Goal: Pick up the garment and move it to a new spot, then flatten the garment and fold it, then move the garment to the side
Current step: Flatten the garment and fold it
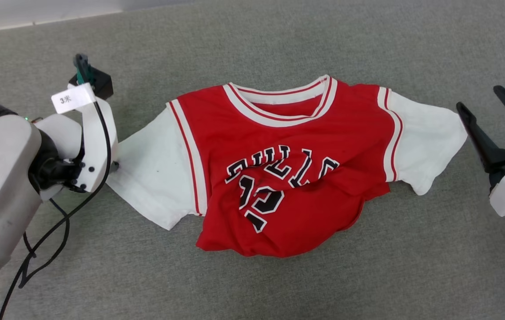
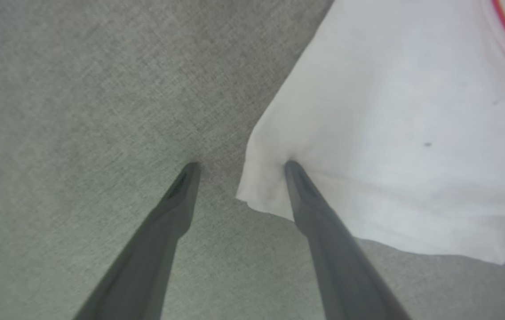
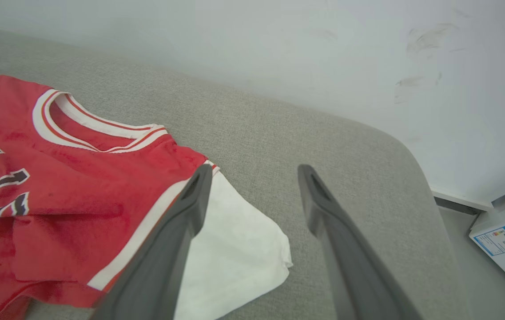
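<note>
Rumpled garment (image 1: 288, 178) on grey cushion (image 1: 252, 284), left gripper (image 2: 239, 166) spread, apparently touching sleeve, right gripper (image 1: 492, 115) spread nearby.

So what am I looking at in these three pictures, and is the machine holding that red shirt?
It is a two-armed robot. The wide picture comes from a camera on its head; the other two from cameras on its wrists, looking along each end effector's dark fingers. A red shirt with white sleeves lies rumpled on a grey padded surface. The left end effector is open, one fingertip pressing the edge of a white sleeve. The right end effector is open and holds nothing.
</note>
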`<state>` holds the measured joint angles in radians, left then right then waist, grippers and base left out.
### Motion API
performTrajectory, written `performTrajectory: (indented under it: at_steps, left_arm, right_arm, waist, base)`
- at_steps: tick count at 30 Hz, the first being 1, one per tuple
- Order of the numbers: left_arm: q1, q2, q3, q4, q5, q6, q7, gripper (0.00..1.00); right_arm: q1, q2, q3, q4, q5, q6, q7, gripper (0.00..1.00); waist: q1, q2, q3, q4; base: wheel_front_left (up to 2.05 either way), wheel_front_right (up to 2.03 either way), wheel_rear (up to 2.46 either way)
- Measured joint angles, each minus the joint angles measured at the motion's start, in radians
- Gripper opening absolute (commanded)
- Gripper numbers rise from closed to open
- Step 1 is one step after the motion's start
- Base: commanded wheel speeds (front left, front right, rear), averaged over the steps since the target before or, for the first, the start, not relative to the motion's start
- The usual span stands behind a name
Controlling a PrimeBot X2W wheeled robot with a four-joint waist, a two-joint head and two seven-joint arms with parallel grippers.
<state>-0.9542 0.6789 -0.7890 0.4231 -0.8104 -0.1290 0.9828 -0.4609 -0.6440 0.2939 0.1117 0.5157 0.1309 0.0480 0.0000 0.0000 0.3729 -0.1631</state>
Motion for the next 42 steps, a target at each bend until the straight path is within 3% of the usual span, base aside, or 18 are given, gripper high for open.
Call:
performTrajectory:
  at_steps: [3,4,9,14,18,20,22,23,26,27,33,41,42]
  left_arm:
    - [-0.027,0.034,-0.082,0.008,-0.058,0.0,0.045,1.0]
    - [-0.03,0.036,-0.09,0.006,-0.066,0.0,0.043,0.0]
    - [-0.038,0.039,-0.146,-0.01,-0.083,0.0,-0.009,0.0]
    - [-0.055,0.065,-0.186,-0.05,-0.096,0.0,-0.088,0.0]
    - [-0.082,0.102,-0.198,-0.087,-0.11,0.0,-0.135,0.0]
    - [-0.104,0.118,-0.204,-0.117,-0.125,0.0,-0.162,0.0]
    - [-0.12,0.122,-0.208,-0.131,-0.124,0.0,-0.169,0.0]
    - [-0.12,0.122,-0.208,-0.131,-0.124,0.0,-0.169,0.0]
    - [-0.162,0.115,-0.214,-0.161,-0.119,0.0,-0.187,0.0]
    - [-0.185,0.102,-0.219,-0.171,-0.113,0.0,-0.199,0.0]
    - [-0.22,0.08,-0.235,-0.184,-0.099,0.0,-0.221,0.0]
    - [-0.238,0.069,-0.258,-0.173,-0.1,0.0,-0.247,0.0]
    - [-0.238,0.069,-0.258,-0.173,-0.1,0.0,-0.247,0.0]
  right_arm:
    - [0.01,0.012,-0.01,-0.023,-0.007,0.0,0.015,1.0]
    - [0.01,0.011,-0.012,-0.023,-0.006,0.0,0.017,1.0]
    - [0.009,-0.017,-0.025,-0.022,0.009,0.0,0.033,1.0]
    - [-0.013,-0.114,-0.026,-0.039,0.053,0.0,0.111,1.0]
    - [-0.033,-0.22,0.019,-0.054,0.159,0.0,0.306,1.0]
    - [-0.095,-0.303,0.05,-0.054,0.259,0.0,0.505,1.0]
    - [-0.131,-0.321,0.072,-0.037,0.29,0.0,0.594,1.0]
    - [-0.131,-0.321,0.072,-0.037,0.29,0.0,0.594,1.0]
    - [-0.21,-0.324,0.116,0.053,0.326,0.0,0.779,1.0]
    - [-0.254,-0.29,0.124,0.114,0.329,0.0,0.818,1.0]
    - [-0.271,-0.209,0.152,0.224,0.325,0.0,0.824,1.0]
    - [-0.269,-0.199,0.214,0.286,0.338,-0.007,0.766,1.0]
    - [-0.269,-0.199,0.214,0.286,0.338,-0.007,0.766,0.84]
  waist:
    - [0.0,0.0,0.038,-0.027]
    - [-0.0001,0.0,0.039,-0.027]
    - [0.0,0.0,0.025,-0.012]
    - [0.0,0.0,0.0,0.015]
    - [0.0,0.0,-0.013,0.041]
    - [0.0,0.0,-0.006,0.064]
    - [0.0,0.0,0.006,0.075]
    - [0.0,0.0,0.006,0.075]
    - [0.0,0.0,0.046,0.102]
    - [0.0,0.0,0.073,0.122]
    - [0.0,0.0,0.125,0.162]
    - [-0.0001,0.0,0.148,0.183]
    - [-0.0001,0.0,0.148,0.183]
  base:
    - [0.0,0.0,0.0]
    - [0.0,0.0,0.0]
    - [0.0,0.0,0.0]
    - [0.0,0.0,0.0]
    - [0.0,0.0,0.0]
    - [0.0,0.0,0.0]
    - [0.0,0.0,0.0]
    - [0.0,0.0,0.0]
    - [0.0,0.0,0.0]
    - [0.0,0.0,0.0]
    - [0.0,0.0,0.0]
    - [0.0,0.0,0.0]
    - [0.0,0.0,0.0]
